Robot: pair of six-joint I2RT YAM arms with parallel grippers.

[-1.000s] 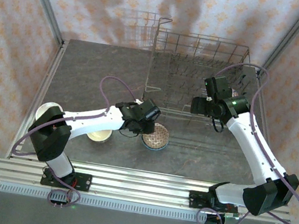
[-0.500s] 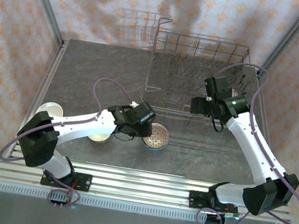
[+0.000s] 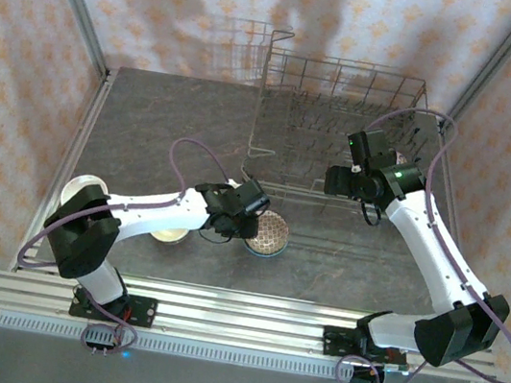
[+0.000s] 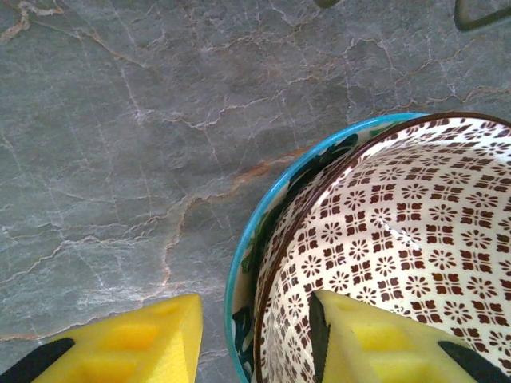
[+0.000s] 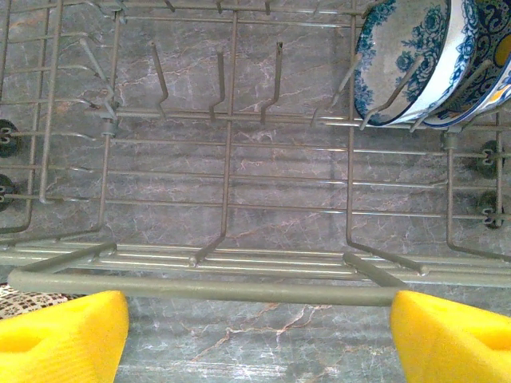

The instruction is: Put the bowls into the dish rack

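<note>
**Left gripper [image 4: 251,319] astride the patterned bowl's rim, jaws part-way apart, not yet pinching.**

Your patterned bowl [image 4: 383,239] sits nested in a teal-rimmed bowl on the table just in front of the dish rack's [image 3: 348,99] near left corner. One finger is inside against the wall, the other outside with a gap to the rim. You are at the pick-up step. As I judge it, the next move calls for closing on the rim, lifting clear of the rack's near rail [image 5: 215,289], then tipping the bowl on edge between free tines. Blue-white bowls [image 5: 407,56] stand on edge inside the rack. The right gripper [image 5: 257,307] hangs wide apart and empty over that near rail and may crowd your path. A cream bowl [image 3: 171,234] waits further left of the rack.
</note>
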